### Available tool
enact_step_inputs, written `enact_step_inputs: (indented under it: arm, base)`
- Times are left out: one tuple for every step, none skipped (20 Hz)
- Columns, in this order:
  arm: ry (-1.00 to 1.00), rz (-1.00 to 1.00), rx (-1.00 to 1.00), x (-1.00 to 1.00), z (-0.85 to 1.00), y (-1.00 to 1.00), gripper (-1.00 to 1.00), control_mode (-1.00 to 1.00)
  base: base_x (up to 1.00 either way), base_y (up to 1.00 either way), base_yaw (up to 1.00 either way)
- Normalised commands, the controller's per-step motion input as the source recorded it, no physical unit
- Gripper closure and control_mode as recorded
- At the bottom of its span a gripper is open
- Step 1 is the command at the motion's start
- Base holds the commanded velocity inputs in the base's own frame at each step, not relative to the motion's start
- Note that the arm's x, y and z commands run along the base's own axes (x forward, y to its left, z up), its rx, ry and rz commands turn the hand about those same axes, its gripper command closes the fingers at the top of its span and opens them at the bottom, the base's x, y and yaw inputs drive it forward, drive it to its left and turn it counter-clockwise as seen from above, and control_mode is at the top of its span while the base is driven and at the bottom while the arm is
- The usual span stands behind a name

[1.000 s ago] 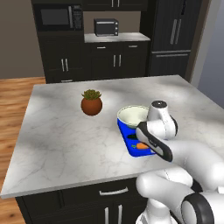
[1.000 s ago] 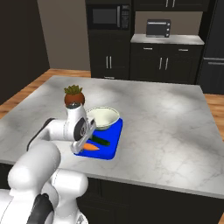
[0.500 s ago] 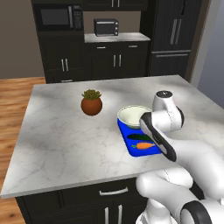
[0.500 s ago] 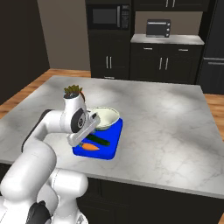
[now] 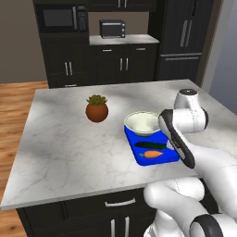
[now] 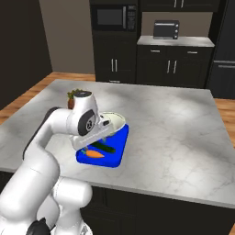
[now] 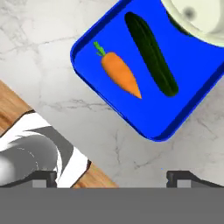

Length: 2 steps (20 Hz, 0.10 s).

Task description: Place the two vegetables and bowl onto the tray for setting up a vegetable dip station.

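The blue tray (image 5: 170,156) (image 7: 188,105) lies on the marble island in front of me. The dark green cucumber (image 5: 150,145) (image 7: 151,52) and the orange carrot (image 5: 152,154) (image 7: 120,74) lie side by side on it. The cream-white bowl (image 5: 142,124) (image 7: 201,17) sits upright on the tray's far end. My gripper (image 7: 113,178) hangs well above the tray's near corner, open, with nothing between its widely spread fingertips. In the right base view the tray (image 6: 114,153), carrot (image 6: 95,154), cucumber (image 6: 104,148) and bowl (image 6: 117,120) lie just beyond my wrist.
A spiky green plant in a round brown pot (image 5: 96,109) (image 6: 73,96) stands on the island left of the tray. The counter's front edge (image 7: 65,131) runs close to the tray, with wooden floor beyond it. Dark cabinets, a microwave and a toaster oven line the back wall.
My arm has lifted up and back from the tray. The carrot, cucumber and bowl have stayed where they lay on it.
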Motion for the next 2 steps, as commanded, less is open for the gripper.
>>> enact_step_inputs:
  arm:
    - [0.0,-0.31,0.1,-0.32,0.14,-0.15,-1.0,-1.0]
    - [0.0,-0.32,0.11,-0.34,0.15,-0.11,-1.0,-1.0]
  base:
    - [0.0,0.0,0.0]
    - [0.0,0.0,0.0]
